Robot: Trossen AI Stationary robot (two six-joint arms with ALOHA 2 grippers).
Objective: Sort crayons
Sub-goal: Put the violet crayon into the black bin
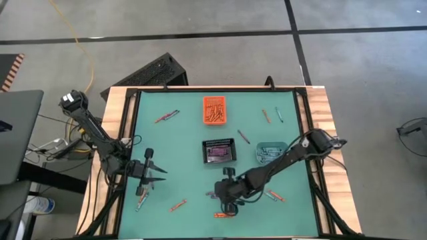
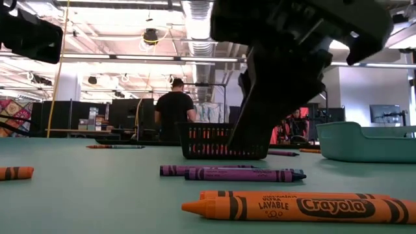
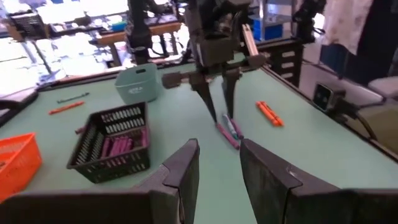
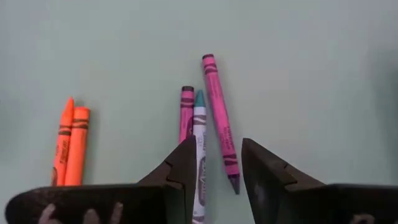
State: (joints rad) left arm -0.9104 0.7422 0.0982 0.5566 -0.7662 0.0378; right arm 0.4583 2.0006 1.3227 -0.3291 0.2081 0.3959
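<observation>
1. Reaching in from the table's right edge, the right arm stretches low across the green mat, elbow bent, wrist turned down, with the right gripper (image 1: 225,203) near the front centre.
2. Its fingers (image 4: 180,168) stand apart, grasping nothing, poised directly over a small cluster: two purple crayons (image 4: 219,118) with a teal crayon (image 4: 199,146) between them.
3. A pair of orange crayons (image 4: 69,146) lies just beside that cluster, nearer the front edge.
4. The left arm waits at the left edge, its left gripper (image 1: 152,175) held above the mat, fingers parted and empty.
5. Further crayons lie scattered; others fill the orange bin (image 1: 214,110), black mesh bin (image 1: 219,151) and teal bin (image 1: 270,153).
</observation>
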